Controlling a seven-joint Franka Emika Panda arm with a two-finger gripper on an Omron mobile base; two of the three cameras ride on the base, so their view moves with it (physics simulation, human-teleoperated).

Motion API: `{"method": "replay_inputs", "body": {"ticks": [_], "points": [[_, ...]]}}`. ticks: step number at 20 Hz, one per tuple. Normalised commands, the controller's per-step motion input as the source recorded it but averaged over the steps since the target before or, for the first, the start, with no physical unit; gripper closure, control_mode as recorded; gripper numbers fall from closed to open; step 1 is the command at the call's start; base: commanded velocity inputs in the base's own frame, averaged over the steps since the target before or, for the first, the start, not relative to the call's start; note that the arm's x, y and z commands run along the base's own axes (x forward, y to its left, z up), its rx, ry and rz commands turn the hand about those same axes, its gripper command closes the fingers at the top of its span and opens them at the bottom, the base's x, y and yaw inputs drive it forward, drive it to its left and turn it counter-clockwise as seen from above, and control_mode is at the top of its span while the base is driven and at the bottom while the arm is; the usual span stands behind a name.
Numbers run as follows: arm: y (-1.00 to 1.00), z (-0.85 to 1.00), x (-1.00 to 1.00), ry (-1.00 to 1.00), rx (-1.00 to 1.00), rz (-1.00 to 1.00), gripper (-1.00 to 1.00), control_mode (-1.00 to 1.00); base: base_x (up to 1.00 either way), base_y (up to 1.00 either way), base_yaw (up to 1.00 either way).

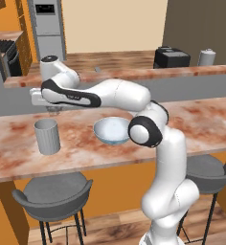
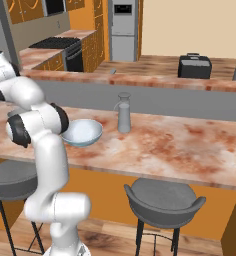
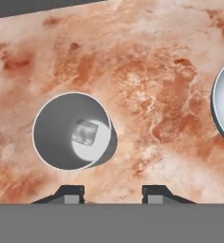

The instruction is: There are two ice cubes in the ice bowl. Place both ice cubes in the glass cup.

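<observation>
The open, empty end effector point(image 3: 111, 193) hung above the desk point(image 3: 147, 95) beside the glass cup point(image 3: 71, 131), which held one ice cube point(image 3: 85, 132), with the ice bowl point(image 3: 223, 107) off to its right.

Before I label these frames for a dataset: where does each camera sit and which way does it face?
Left base view: behind-left of the arm, facing the counter, glass cup and ice bowl; the arm rises lower right.
Right base view: behind-right, same ice bowl and counter; arm lower left.
Hand view: looks down between open end effector tips into the cup, one ice cube inside.
</observation>
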Motion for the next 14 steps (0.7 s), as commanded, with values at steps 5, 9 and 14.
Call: {"method": "replay_inputs", "body": {"ticks": [5, 9, 14], "points": [[0.08, -0.01, 0.00, -0.12, 0.00, 0.00, 1.00, -1.00, 0.00, 0.00, 0.00], [0.00, -0.27, 0.00, -0.09, -0.01, 0.00, 1.00, -1.00, 0.00, 0.00, 0.00], [0.00, -0.42, 0.00, -0.05, 0.00, 0.00, 1.00, -1.00, 0.00, 0.00, 0.00]]}}
